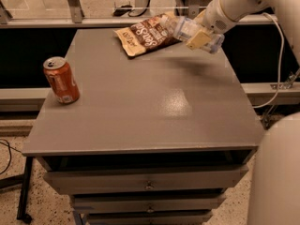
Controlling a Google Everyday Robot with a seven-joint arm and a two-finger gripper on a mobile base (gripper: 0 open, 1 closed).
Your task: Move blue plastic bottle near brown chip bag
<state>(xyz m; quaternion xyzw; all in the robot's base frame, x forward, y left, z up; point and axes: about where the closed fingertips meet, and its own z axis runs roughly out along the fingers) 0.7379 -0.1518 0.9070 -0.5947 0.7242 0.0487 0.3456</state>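
the blue plastic bottle (183, 28) lies tipped on its side in the air, its cap end pointing at the brown chip bag (143, 37) and just about level with the bag's right edge. the gripper (199, 36) is clamped around the bottle's body, a tan finger (197, 41) pressed against its near side, so the bottle is carried, not resting on anything. a soft shadow (199, 64) on the table (140, 111), to the right of the bag and nearer to me, suggests the bottle hangs a little above the surface.

the bag lies flat at the far edge of the table, dark middle and white lettering up. the white arm (234, 6) reaches in from the right of the bag and beyond it. the orange soda can (61, 80) stands upright well apart from the bag, off to its left and nearer to me, and plays no part in this.

as i judge it, most of the job is done: the bottle is lifted and brought right beside the bag. what is left is to lower it onto the bare table just right of the bag, let go, and draw the arm away. the one risk i see is the cap end nudging the bag on the way down, or the bottle rolling once it is freed, since it is held sideways.
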